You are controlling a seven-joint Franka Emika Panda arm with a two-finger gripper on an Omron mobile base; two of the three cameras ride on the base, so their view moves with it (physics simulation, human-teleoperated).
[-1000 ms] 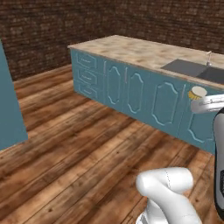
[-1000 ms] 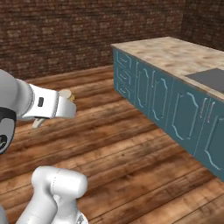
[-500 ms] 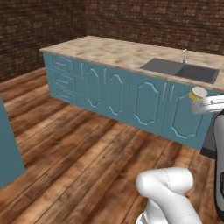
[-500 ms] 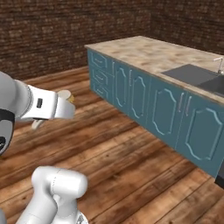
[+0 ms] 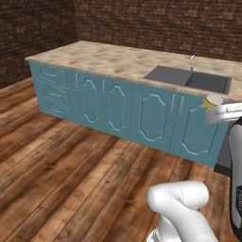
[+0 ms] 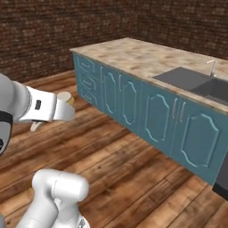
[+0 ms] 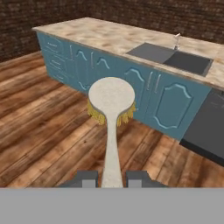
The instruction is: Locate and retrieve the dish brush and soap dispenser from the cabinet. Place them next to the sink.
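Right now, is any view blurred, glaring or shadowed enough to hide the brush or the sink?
Hand view: dish brush sharp between the gripper tips, even light, no glare. Left base view: sink clear, basins dark but readable. Right base view: slightly soft, tap thin; no strong shadows.

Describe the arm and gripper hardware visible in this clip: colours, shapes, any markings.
The arm is glossy white with rounded tubular links and a bulbous white elbow segment low in the base views. A dark band rings one joint, and a small dark marking sits on the wrist link. The gripper has two small dark grey, blocky fingertips.
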